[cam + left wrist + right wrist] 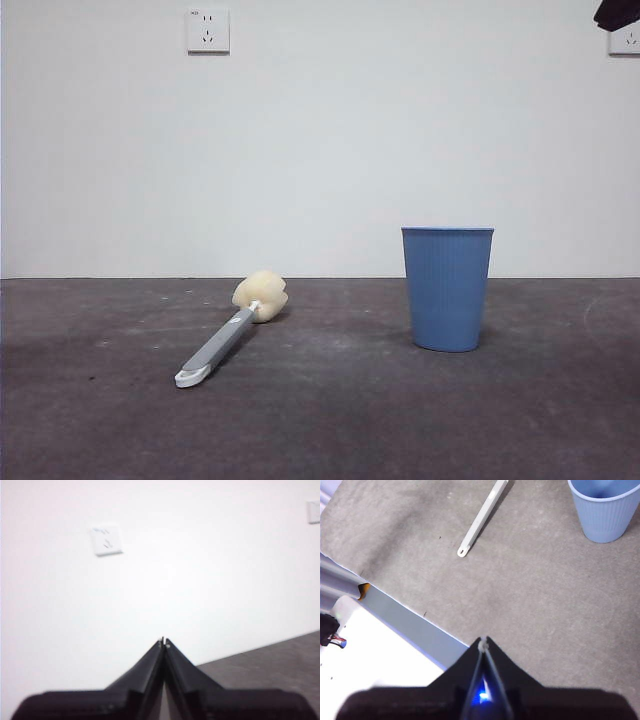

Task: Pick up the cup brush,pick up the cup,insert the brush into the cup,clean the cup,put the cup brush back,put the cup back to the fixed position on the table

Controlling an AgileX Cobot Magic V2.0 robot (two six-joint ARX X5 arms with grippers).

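The cup brush (pixel 228 336) lies flat on the table (pixel 330 420) at left of centre, cream sponge head toward the wall, white looped end toward me. Its handle also shows in the right wrist view (pixel 482 517). The light-blue ribbed cup (pixel 447 288) stands upright to the right of the brush, and shows in the right wrist view (pixel 605 510). My left gripper (pixel 164 642) is shut and empty, facing the white wall. My right gripper (pixel 483 641) is shut and empty, high above the table's near edge, apart from both things. A black tip (pixel 617 13) shows at the top right corner.
Two wall sockets are on the white wall, one at upper left (pixel 208 30) and one at the right edge (pixel 626 38). The table's near edge with a grey rail (pixel 405 622) shows in the right wrist view.
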